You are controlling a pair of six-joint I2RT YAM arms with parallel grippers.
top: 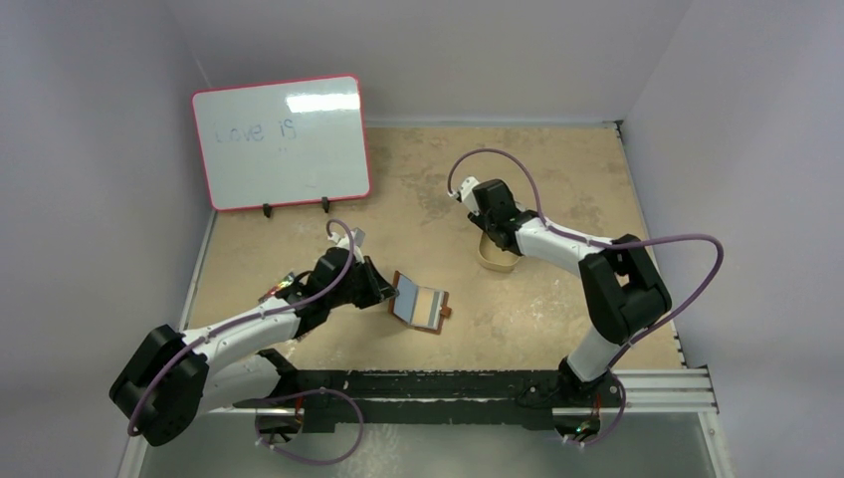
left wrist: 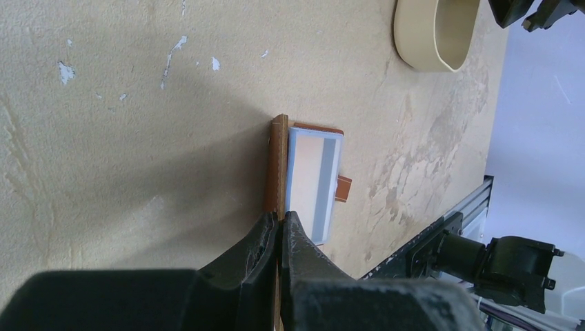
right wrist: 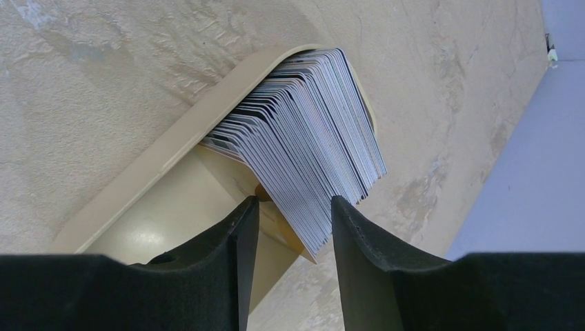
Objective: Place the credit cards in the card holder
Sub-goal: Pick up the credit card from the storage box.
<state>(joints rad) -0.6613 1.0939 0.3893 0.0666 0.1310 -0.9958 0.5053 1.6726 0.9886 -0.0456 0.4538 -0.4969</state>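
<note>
The card holder [top: 420,305], a small brown leather wallet, lies open in the middle of the table, one flap raised. My left gripper [left wrist: 281,217] is shut on the edge of that raised flap [left wrist: 277,158]. A pale card with a grey stripe [left wrist: 312,176] sits on the holder's inner face. The credit cards [right wrist: 303,131] stand as a fanned stack in a tan oval tin [right wrist: 172,152]. My right gripper [right wrist: 295,203] hangs over the tin, open, its fingers on either side of the stack's near corner. A gold-coloured card [right wrist: 286,231] shows under the pale ones.
The tin [top: 495,263] stands right of centre, about a hand's width beyond the wallet. A red-framed whiteboard [top: 282,139] stands at the back left. A metal rail [top: 637,383] runs along the near edge. Grey walls close in both sides.
</note>
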